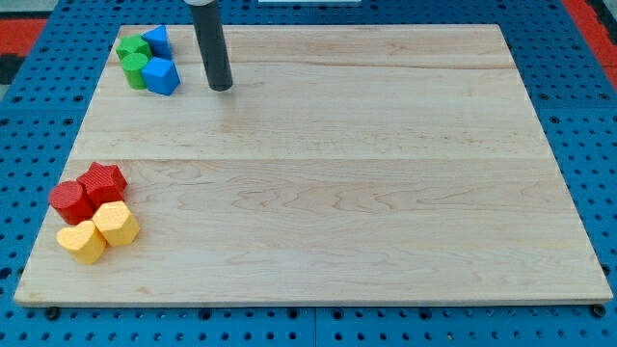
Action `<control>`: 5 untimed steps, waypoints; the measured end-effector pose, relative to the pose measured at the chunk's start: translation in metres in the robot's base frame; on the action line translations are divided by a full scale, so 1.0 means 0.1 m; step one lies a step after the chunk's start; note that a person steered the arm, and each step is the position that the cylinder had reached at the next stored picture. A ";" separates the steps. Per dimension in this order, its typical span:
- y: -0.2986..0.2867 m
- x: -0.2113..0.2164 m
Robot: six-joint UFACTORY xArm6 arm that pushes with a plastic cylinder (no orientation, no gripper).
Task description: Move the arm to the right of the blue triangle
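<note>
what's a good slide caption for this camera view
My tip rests on the wooden board just right of the blue and green blocks at top left.

Wooden board (337,173) bearing coloured blocks (94,214)

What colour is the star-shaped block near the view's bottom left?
Red star block, clearest in the camera view.

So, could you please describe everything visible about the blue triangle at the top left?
The blue triangle is a small, matte, plastic-looking wedge lying on the wooden board near its top-left corner. It is partly hidden behind a green block, which it appears to touch; another blue block sits just below. My tip is to its right, apart from it.
</note>
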State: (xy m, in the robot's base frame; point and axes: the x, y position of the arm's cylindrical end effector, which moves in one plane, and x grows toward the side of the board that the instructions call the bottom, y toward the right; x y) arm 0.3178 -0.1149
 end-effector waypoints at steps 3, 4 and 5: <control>-0.39 0.36; -0.39 0.36; -0.37 0.36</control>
State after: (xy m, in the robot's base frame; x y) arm 0.3540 -0.1524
